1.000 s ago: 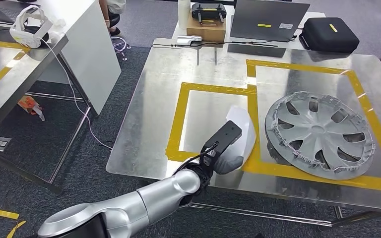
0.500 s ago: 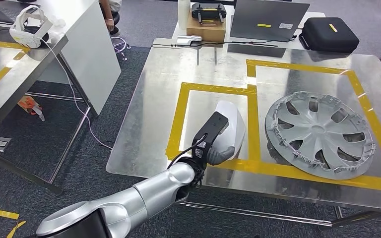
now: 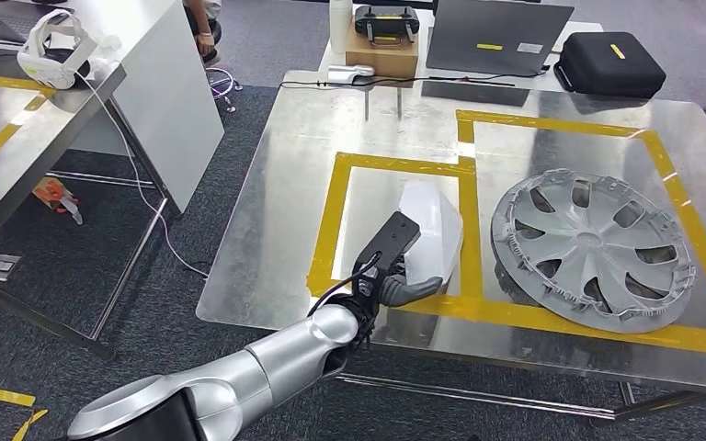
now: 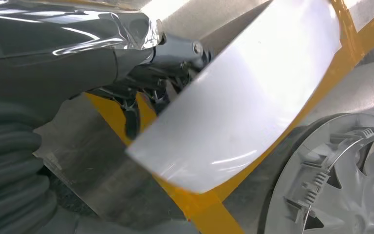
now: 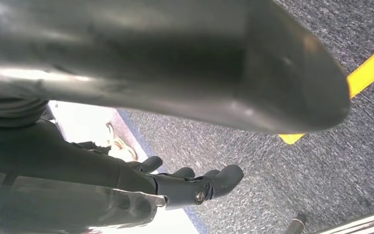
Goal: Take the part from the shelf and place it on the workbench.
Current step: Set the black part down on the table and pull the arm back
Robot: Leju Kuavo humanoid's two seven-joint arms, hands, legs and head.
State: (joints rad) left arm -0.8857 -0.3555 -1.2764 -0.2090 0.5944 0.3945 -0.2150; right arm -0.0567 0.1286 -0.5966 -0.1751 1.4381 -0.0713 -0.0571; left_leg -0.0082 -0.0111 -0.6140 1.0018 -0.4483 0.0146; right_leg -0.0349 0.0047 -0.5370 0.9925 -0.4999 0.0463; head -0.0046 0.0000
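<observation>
The part [image 3: 434,227] is a curved white plastic shell. My left hand [image 3: 393,265] grips it from its near side, thumb under its lower edge, over the left yellow-taped square [image 3: 331,220] of the metal workbench [image 3: 267,239]. Whether the part touches the surface I cannot tell. In the left wrist view the white part [image 4: 243,102] lies across my dark fingers [image 4: 168,58], above the yellow tape. My right hand [image 5: 190,187] hangs over the carpet, fingers loosely apart and holding nothing.
A grey wheel cover [image 3: 593,250] lies in the right taped square. At the bench's far edge stand a cardboard box [image 3: 383,53], a grey laptop [image 3: 496,35] and a black case [image 3: 609,62]. A white desk with a headset [image 3: 53,50] stands to the left.
My left hand has carried the white part leftward, off the yellow tape line between the squares and into the left square. The part now stands a little more upright.
</observation>
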